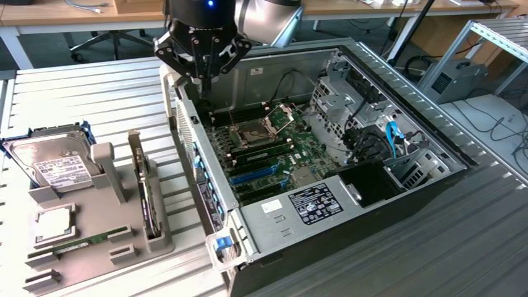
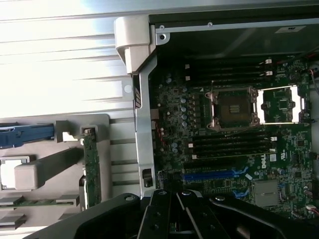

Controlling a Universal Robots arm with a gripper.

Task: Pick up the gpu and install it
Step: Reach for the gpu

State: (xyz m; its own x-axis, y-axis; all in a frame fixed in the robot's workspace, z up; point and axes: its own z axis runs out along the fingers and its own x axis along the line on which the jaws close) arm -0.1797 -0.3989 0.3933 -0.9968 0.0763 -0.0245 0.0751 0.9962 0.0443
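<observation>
Hovering gripper (image 1: pixel 202 86) (image 2: pixel 174 199): I read its fingers as pressed fully together with nothing held. The tips point down over the far end of the case wall on the exterior view's left.
Gpu (image 1: pixel 146 189) (image 2: pixel 91 167): I see it standing on edge in a slot of the holder tray, green board edge up and silver bracket at the far end. It is outside the case and well apart from the gripper.
Holder tray (image 1: pixel 99 213) (image 2: pixel 117 149): grey, lying on the table just beside the case, on the exterior view's left of it.
Computer case (image 1: pixel 396 111) (image 2: pixel 137 45): lying on its side with the panel off, so I can look straight in.
Motherboard (image 1: pixel 272 158) (image 2: pixel 224 149): green, flat on the case floor, with blue and black slots near the case's left wall.
Processor socket (image 1: pixel 251 130) (image 2: pixel 234 107): its metal frame sits towards the far half of the board.
Hard drive (image 1: pixel 54 162): silver with a white label, propped at the tray's far left end in a blue carrier.
RAM stick (image 1: pixel 83 241): slim and green, lying in a tray groove near the front.
Table (image 1: pixel 91 93): slatted metal, carrying the tray and the case.
</observation>
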